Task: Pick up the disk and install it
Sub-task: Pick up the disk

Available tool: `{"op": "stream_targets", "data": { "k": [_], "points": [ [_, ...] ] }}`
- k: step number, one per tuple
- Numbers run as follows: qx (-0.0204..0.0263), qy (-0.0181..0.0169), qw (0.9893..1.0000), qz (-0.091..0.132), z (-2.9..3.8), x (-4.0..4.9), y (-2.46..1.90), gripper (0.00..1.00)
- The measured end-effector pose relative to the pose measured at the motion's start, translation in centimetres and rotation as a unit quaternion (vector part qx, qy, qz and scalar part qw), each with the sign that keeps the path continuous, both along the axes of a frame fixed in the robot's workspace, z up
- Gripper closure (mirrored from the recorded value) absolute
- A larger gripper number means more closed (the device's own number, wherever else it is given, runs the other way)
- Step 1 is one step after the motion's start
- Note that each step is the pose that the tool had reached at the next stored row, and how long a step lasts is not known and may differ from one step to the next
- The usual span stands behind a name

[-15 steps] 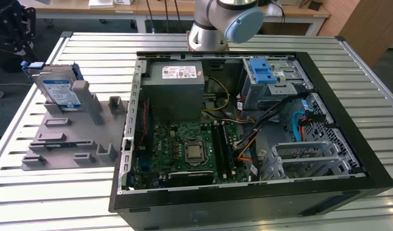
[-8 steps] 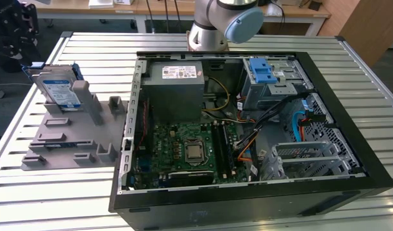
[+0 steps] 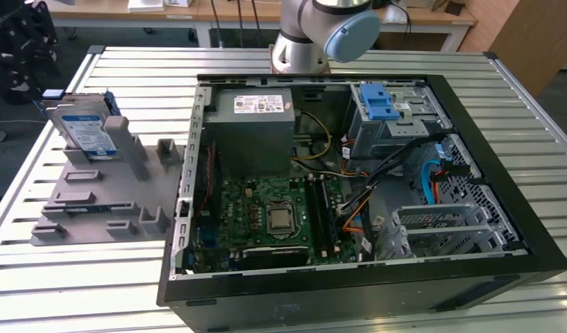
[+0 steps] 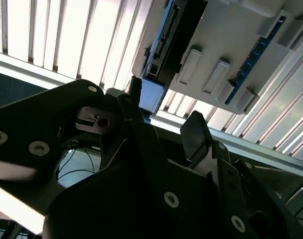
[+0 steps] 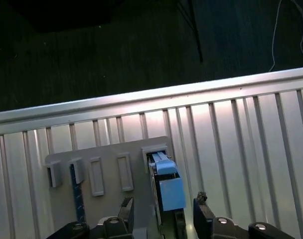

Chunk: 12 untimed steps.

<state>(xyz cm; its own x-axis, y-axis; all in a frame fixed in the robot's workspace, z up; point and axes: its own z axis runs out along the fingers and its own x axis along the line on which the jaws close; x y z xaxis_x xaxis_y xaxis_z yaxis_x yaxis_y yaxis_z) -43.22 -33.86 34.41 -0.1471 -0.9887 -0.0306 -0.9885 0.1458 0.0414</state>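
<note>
Silver disk stands upright in a grey holder, partly hidden by it; end effector spread open, empty

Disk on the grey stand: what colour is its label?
The disk has a white and blue label, clearest in the exterior view.

Ext view evenly bright. Second wrist view: table slats blown out, gripper backlit. First wrist view: floor near-black.

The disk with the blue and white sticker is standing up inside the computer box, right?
Not quite. The disk is standing up, but it is in the grey holder beside the computer box, at the exterior view's left, not inside the box. The exterior view shows this.
</note>
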Motion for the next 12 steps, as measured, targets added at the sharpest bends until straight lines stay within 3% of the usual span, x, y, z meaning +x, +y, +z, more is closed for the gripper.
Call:
{"op": "stream_targets", "data": {
  "k": [3, 7, 12],
  "points": [
    [-0.0001, -0.0021, 0.9998, 0.021, -0.12, -0.01, 0.0, 0.41],
    [-0.0003, -0.0109, 0.9996, 0.025, -0.37, -0.11, 0.0, 0.41],
    [-0.0004, -0.0109, 0.9996, 0.027, -0.49, -0.13, 0.0, 0.41]
  ]
}}
